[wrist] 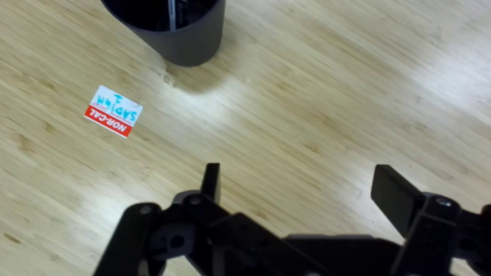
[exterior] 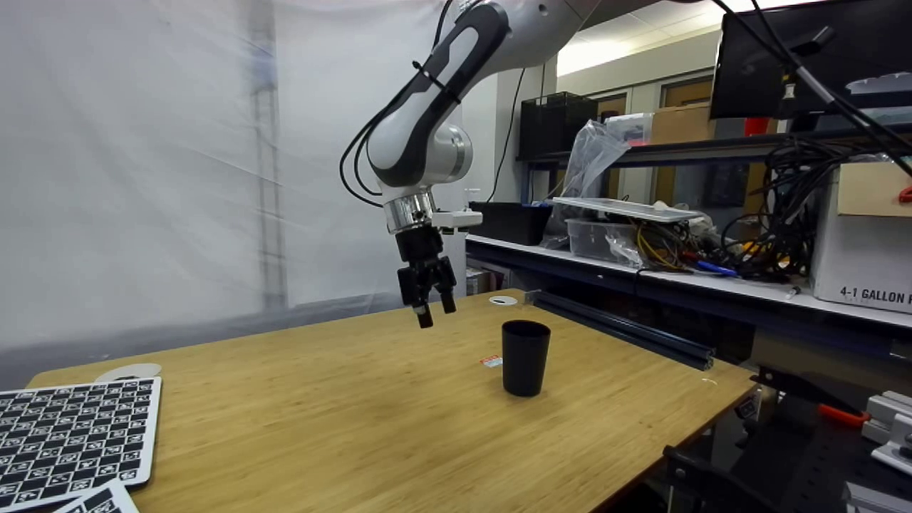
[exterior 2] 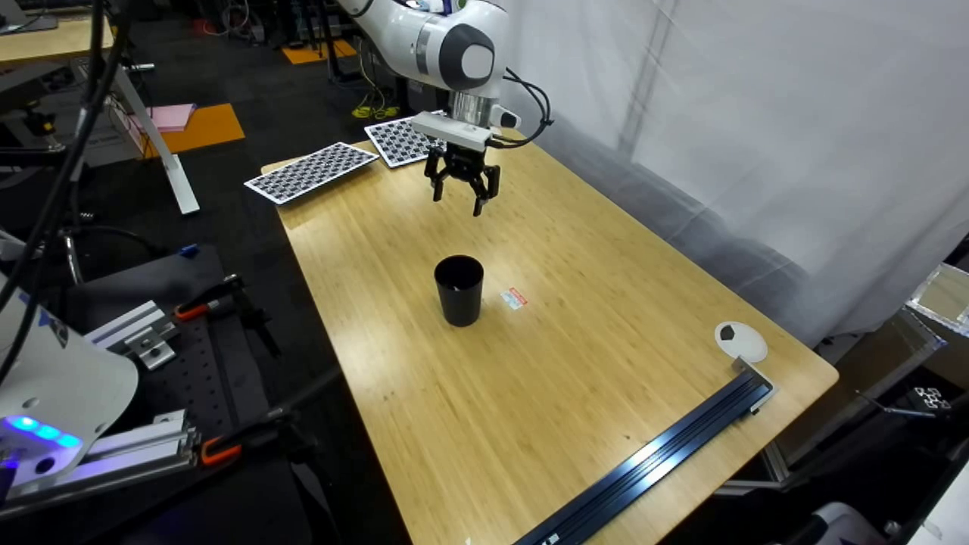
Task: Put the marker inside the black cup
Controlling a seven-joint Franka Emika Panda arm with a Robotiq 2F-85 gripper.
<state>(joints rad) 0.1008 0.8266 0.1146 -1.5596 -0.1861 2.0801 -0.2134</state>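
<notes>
The black cup stands upright on the wooden table in both exterior views. In the wrist view the cup is at the top left, cut off by the frame edge. Inside it shows a thin dark stick with a pale stripe, which looks like the marker; its upper part is out of frame. In both exterior views the marker is hidden by the cup. My gripper is open and empty, above the table and apart from the cup, also in an exterior view. Its fingers are wide apart in the wrist view.
A red and white label lies on the table beside the cup. A dark metal rail lies along one table edge. Checkered boards lie at the opposite end. A white curtain hangs behind, and a loaded shelf stands alongside.
</notes>
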